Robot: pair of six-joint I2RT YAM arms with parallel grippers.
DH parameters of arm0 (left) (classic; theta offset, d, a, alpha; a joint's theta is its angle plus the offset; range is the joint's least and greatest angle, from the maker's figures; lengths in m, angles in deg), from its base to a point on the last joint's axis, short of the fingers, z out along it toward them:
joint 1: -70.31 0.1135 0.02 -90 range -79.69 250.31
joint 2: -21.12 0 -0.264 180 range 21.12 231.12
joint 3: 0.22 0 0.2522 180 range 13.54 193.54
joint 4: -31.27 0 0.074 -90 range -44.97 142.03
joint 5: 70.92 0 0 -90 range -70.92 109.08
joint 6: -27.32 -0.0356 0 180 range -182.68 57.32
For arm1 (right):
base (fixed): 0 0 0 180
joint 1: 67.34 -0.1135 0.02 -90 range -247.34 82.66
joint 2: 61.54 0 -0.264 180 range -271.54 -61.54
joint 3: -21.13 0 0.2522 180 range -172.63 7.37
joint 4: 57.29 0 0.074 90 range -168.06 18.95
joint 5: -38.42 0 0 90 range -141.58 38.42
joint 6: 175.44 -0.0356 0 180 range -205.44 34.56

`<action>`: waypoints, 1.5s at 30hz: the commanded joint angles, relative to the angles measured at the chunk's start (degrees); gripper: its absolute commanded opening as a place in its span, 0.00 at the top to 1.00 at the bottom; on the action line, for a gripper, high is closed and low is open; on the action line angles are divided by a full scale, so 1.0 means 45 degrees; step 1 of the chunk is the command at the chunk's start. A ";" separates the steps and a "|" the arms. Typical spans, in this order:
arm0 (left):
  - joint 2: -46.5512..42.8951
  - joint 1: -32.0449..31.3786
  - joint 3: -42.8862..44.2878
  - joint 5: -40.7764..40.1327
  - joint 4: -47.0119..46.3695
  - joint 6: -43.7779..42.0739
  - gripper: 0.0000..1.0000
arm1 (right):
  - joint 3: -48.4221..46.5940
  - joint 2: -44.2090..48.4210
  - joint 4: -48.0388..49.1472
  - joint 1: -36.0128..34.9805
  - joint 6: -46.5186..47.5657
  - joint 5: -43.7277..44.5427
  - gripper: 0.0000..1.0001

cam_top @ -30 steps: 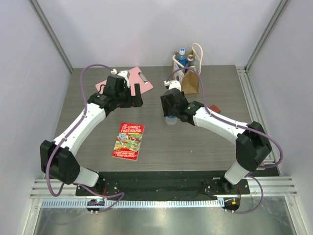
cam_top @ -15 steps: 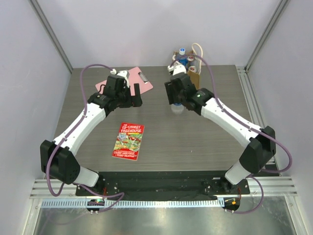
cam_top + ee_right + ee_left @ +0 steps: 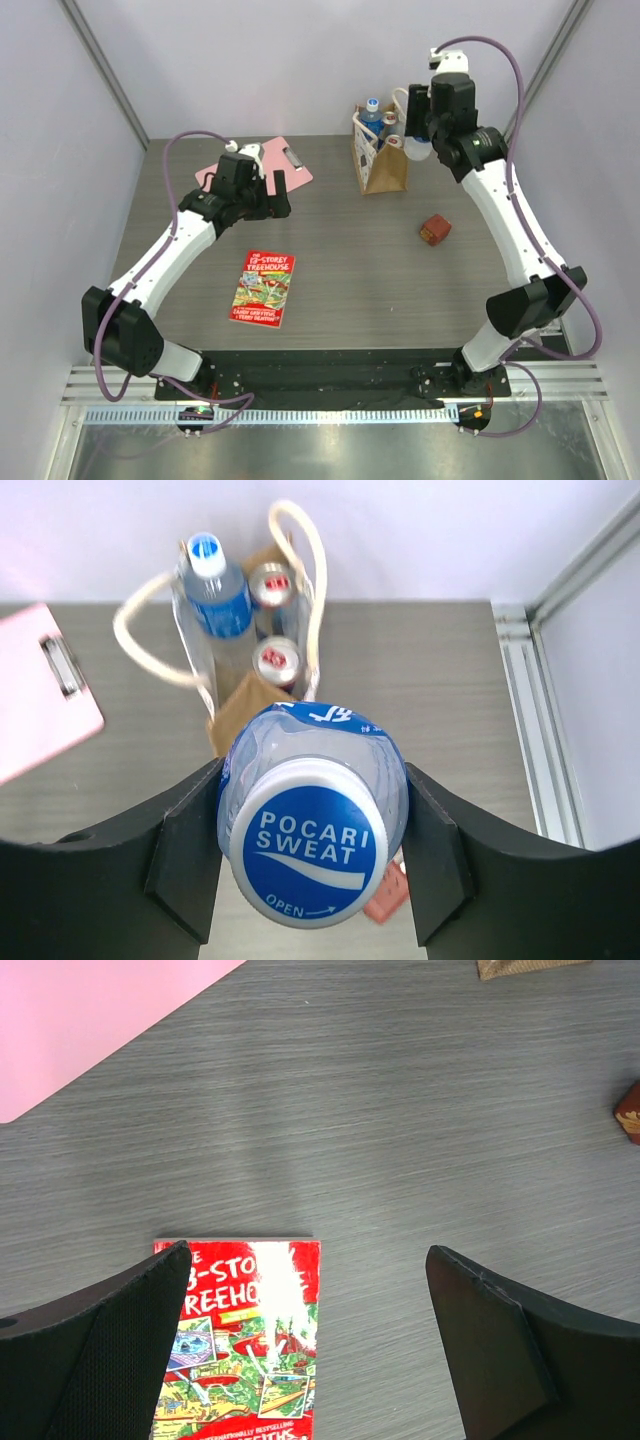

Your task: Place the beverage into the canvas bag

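Pinching the bottle [image 3: 310,855], the right tool [image 3: 312,775] is hanging at the upper right, beside the bag [image 3: 386,172]; the left tool [image 3: 308,1260] is hovering spread over the book [image 3: 245,1350].

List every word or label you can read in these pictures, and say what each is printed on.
"POCARI SWEAT": on the blue cap of the bottle.
"OPEN", with an arrow: lower edge of the same cap.
"13-STOREY TREEHOUSE": cover of the red book; its smaller lines are too blurred to read.
Red labels on the cans in the canvas bag: too small to read.
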 commanded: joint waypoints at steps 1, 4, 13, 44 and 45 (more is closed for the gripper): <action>-0.0516 -0.0030 0.0094 -0.0105 -0.0321 0.0040 0.00 | -0.2217 -0.0939 0.1932 0.0316 0.0316 -0.0152 0.99; -0.0477 -0.0030 0.0075 -0.0105 -0.0340 0.0041 0.00 | -0.3311 -0.1779 0.2186 0.0453 0.0394 -0.0327 0.99; -0.0594 -0.0011 0.0094 -0.0047 -0.0340 0.0080 0.00 | -0.3922 -0.3382 0.3865 0.0493 0.0668 -0.1185 0.99; -0.0399 0.0048 0.0153 0.0051 -0.0301 0.0099 0.00 | -0.3258 -0.4984 0.5565 0.0493 0.1311 -0.3042 0.99; -0.0399 0.0029 0.0153 0.0031 -0.0301 0.0099 0.00 | -0.3258 -0.5023 0.5584 0.0493 0.1351 -0.3042 0.99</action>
